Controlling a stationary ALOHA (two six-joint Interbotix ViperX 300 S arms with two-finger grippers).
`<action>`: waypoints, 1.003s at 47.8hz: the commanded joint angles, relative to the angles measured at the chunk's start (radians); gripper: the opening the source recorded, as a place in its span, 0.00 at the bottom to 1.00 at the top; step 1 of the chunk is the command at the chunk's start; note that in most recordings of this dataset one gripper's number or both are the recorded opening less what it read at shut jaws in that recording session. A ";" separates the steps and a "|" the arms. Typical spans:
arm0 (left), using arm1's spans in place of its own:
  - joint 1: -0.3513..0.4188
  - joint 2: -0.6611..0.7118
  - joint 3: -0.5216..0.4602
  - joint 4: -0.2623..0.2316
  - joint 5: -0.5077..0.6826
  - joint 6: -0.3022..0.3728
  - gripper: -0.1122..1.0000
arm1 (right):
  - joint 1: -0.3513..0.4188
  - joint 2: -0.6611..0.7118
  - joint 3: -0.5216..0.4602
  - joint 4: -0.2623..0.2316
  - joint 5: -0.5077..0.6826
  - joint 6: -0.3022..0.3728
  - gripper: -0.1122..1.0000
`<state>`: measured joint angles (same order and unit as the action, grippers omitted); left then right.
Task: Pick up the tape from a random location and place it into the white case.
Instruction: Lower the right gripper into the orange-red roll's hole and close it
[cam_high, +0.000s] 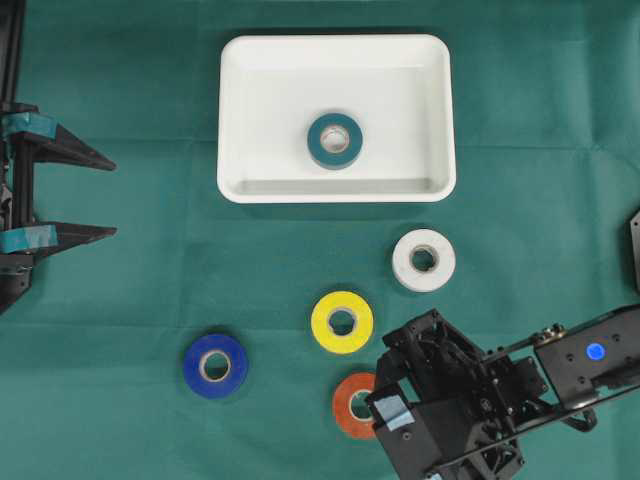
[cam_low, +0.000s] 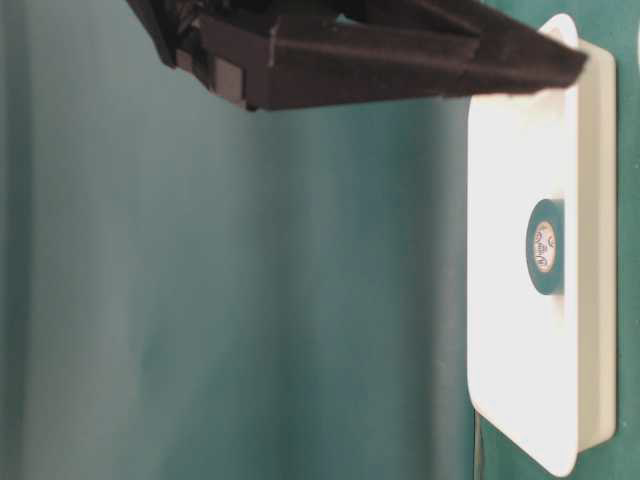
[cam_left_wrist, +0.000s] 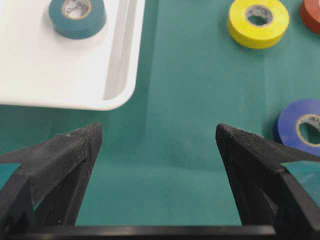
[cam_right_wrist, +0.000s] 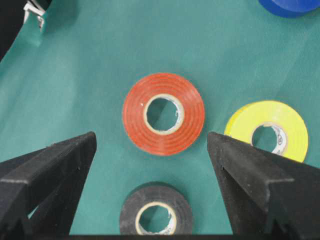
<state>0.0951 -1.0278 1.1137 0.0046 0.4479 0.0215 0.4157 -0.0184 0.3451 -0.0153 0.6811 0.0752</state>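
Note:
The white case lies at the top centre with a teal tape flat inside it. On the green cloth lie a white tape, a yellow tape, a blue tape and an orange tape, the last partly under my right arm. My right gripper hangs open above the cloth. The orange tape sits just ahead of its tips, and a black tape lies between its fingers. My left gripper stands open and empty at the left edge.
In the left wrist view the case's corner is ahead on the left, and the yellow tape and blue tape lie to the right. The yellow tape lies close to my right gripper's right finger.

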 joint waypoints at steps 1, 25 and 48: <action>0.000 0.005 -0.014 -0.002 -0.005 -0.002 0.97 | 0.003 -0.011 -0.028 -0.002 -0.006 0.002 0.91; 0.000 0.006 -0.014 -0.002 -0.005 -0.002 0.97 | 0.003 -0.011 -0.028 -0.002 -0.006 0.003 0.91; 0.000 0.006 -0.014 -0.002 -0.005 -0.002 0.97 | 0.005 -0.003 -0.017 -0.002 -0.041 0.008 0.91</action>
<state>0.0951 -1.0278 1.1137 0.0046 0.4495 0.0215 0.4157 -0.0169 0.3421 -0.0153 0.6565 0.0813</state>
